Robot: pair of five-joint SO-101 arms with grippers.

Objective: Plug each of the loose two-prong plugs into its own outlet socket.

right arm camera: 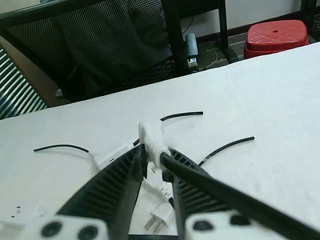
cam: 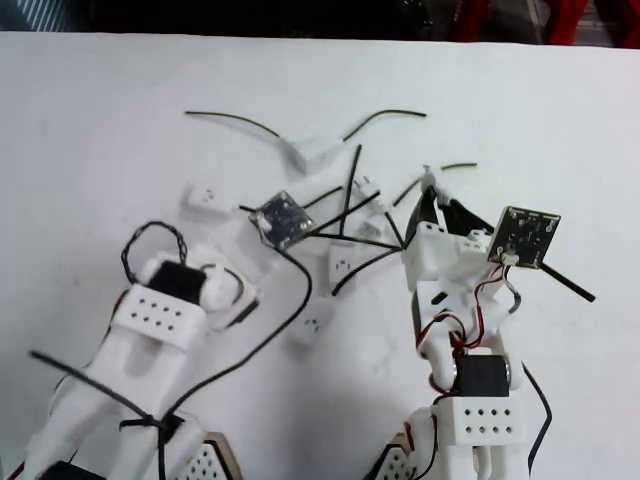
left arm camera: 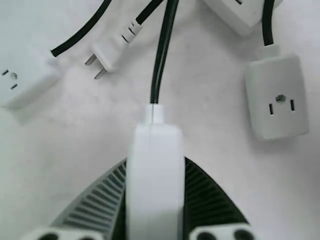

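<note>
My left hand point(left arm camera: 155, 162) is clamped on a white block point(left arm camera: 154, 200). Its ribbed grey fingers point(left arm camera: 97, 202) press the block's two sides, and a black cord point(left arm camera: 161, 60) runs out of the far end across the desk point(left arm camera: 200, 130). From this angle I cannot tell whether the block is a plug or a socket.

Just past it, beside the cord, a loose plug point(left arm camera: 111, 50) lies flat with both prongs bare. They are aimed roughly at a side socket point(left arm camera: 20, 80) that lies near it but not touching. On the cord's other side a face-up socket point(left arm camera: 276, 97) shows both slots and the round hole uncovered, and its own cord point(left arm camera: 267, 22) enters its far end. Beyond that, a third socket point(left arm camera: 237, 12) is cut by the frame edge.

My right hand point(right arm camera: 155, 152) is closed on a held plug point(right arm camera: 150, 135), which appears lifted off the desk. The plug's lead point(right arm camera: 225, 192) trails back over the right finger toward the wrist. Below the hand a spare plug point(right arm camera: 161, 217) lies on the desk with its prongs showing. Farther out lies a corded socket point(right arm camera: 112, 157), and two short cord ends point(right arm camera: 182, 115) point(right arm camera: 227, 146) lie apart from each other. A small socket point(right arm camera: 22, 212) sits well off to the side.

In the high view, a middle socket point(cam: 343, 265) lies between the two arms among crossing cords, and a lone socket point(cam: 205, 197) lies ahead of the arm whose hand holds the white block.
</note>
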